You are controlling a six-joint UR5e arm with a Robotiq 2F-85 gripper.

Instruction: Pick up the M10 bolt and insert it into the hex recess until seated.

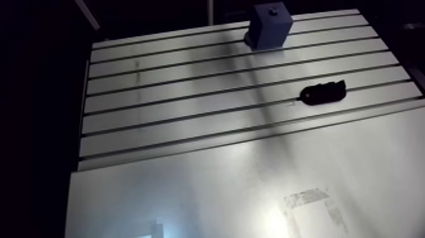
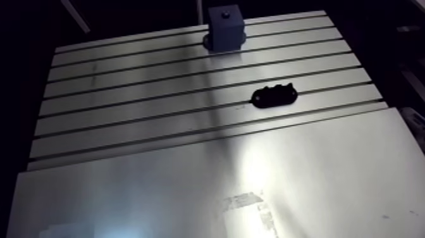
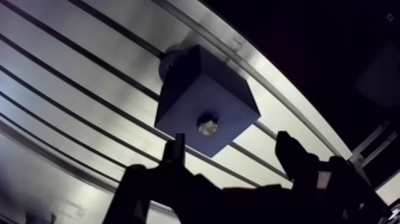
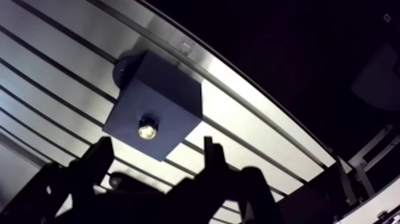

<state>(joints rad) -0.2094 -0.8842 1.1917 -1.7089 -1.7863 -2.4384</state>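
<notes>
Bolt (image 3: 207,124) sits in the recess on top of the blue block (image 3: 202,95), its shiny head showing; judged inserted, though full seating cannot be confirmed. Tool (image 3: 232,146) hovers just above the block, fingers spread, holding nothing. Little seems left but backing off from the block. A dark oblong thing (image 1: 322,93) lies on the surface (image 1: 190,95), well apart from the block.

Dim surroundings, soft glare on table (image 2: 278,166).
</notes>
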